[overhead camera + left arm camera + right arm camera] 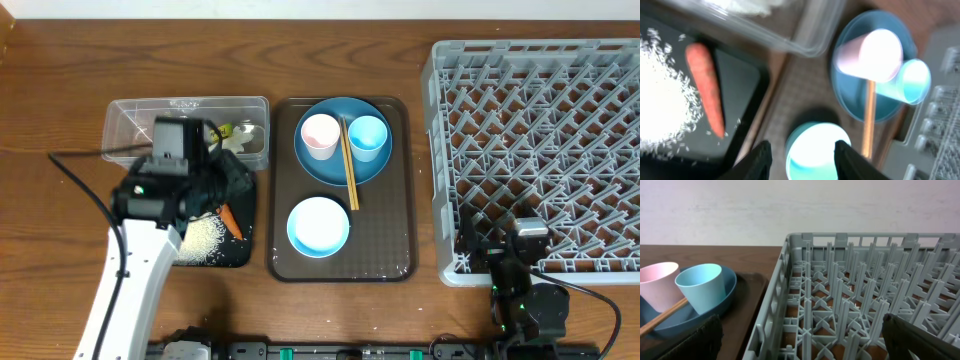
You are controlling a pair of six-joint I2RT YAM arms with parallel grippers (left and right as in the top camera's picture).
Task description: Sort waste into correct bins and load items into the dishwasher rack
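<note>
Seemingly waste is done: carrot (705,85) and rice (660,105) lie in the black bin (740,75) beside the tray (790,100). My left fingers (760,162) gape empty toward the tray's bowl (815,147), right fingers (697,340) likewise empty but at the rack; I'd grasp the bowl's rim next.

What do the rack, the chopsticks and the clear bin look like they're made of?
Rack: seems to be moulded plastic, matte grey, judging by its uniform lattice of pegs. Chopsticks: likely wood or bamboo, plain light brown without gloss. Clear bin: probably thin plastic, see-through, with a shiny rim.
</note>
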